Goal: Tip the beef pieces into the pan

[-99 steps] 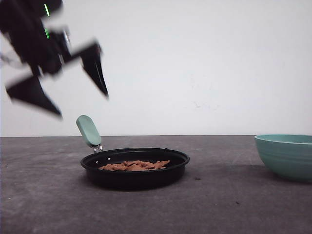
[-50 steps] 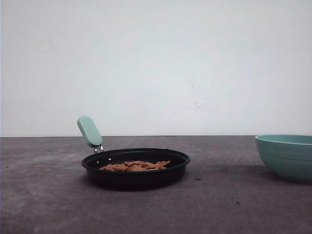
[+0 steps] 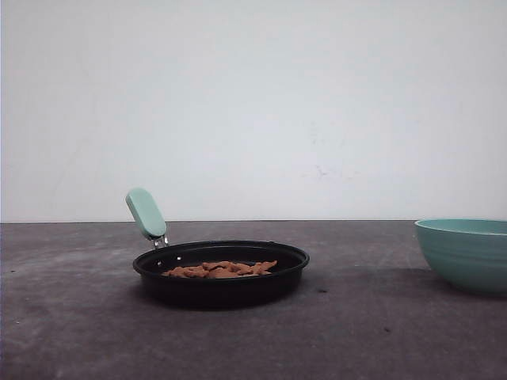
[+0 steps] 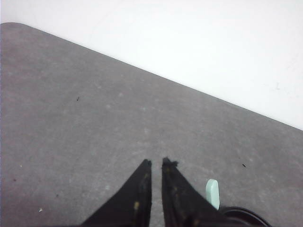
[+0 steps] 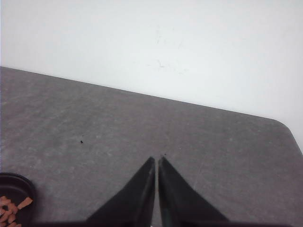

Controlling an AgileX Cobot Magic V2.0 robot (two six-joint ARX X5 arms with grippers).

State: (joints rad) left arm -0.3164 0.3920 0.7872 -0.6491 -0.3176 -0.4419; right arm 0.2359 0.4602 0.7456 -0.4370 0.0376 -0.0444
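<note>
The black pan (image 3: 222, 290) rests on the table left of centre, its mint-green handle (image 3: 146, 212) tilted up toward the back left. Orange-brown beef pieces (image 3: 220, 269) lie in a heap inside it. In the left wrist view my left gripper (image 4: 156, 162) hangs over bare table with nothing between its fingers, which stand a narrow slit apart; the handle (image 4: 212, 193) and a bit of the pan rim (image 4: 244, 213) sit beside it. My right gripper (image 5: 157, 158) is shut and empty over bare table. The pan (image 5: 16, 187) and some beef pieces (image 5: 7, 210) lie off to its side.
A teal ribbed bowl (image 3: 467, 253) stands at the right edge of the table. The grey tabletop (image 3: 356, 332) runs back to a white wall. The table's rounded corners show in both wrist views.
Earlier my left arm hung open-jawed at the upper left of the front view; it has since left that view. The pan, beef and bowl have not moved.
</note>
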